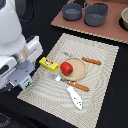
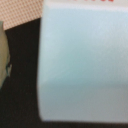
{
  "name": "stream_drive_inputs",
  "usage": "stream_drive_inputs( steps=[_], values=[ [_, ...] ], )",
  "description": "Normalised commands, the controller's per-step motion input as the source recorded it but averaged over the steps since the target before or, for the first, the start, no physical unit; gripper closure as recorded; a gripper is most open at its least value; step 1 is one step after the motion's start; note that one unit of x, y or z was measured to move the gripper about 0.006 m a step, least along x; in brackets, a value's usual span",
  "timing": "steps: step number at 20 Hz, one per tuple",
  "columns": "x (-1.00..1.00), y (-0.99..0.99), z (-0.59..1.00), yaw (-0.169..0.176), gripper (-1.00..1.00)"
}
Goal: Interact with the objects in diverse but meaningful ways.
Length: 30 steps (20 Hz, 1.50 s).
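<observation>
The end effector (image 1: 24,80) is right at the carton (image 1: 27,83) at the mat's (image 1: 100,75) corner on the exterior view's left. The wrist view is just carton (image 2: 82,60), so it's right at the gripper. Whether it's open or gripping, can't tell.

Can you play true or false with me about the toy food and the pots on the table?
1. The red tomato sits on the tan plate. True.
2. The yellow box is inside a grey pot. False: it lies on the mat, beside the plate.
3. Two grey pots stand on the brown board. True.
4. The white piece lies on the plate. False: it lies on the mat, apart from the plate.
5. The white carton fills most of the wrist view. True.
</observation>
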Motion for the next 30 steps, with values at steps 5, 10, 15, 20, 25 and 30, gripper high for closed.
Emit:
stream_drive_inputs(
  steps=[5, 10, 15, 20, 25, 30],
  values=[
    [-0.36, -0.26, -0.38, 0.000, 1.00],
    [-0.31, -0.21, -0.28, 0.000, 1.00],
    [-0.16, -0.11, 0.05, 0.000, 1.00],
    [0.00, 0.45, 0.97, 0.013, 1.00],
    [0.44, 0.81, 1.00, 0.033, 1.00],
    [0.52, 0.90, 1.00, 0.033, 1.00]
  ],
)
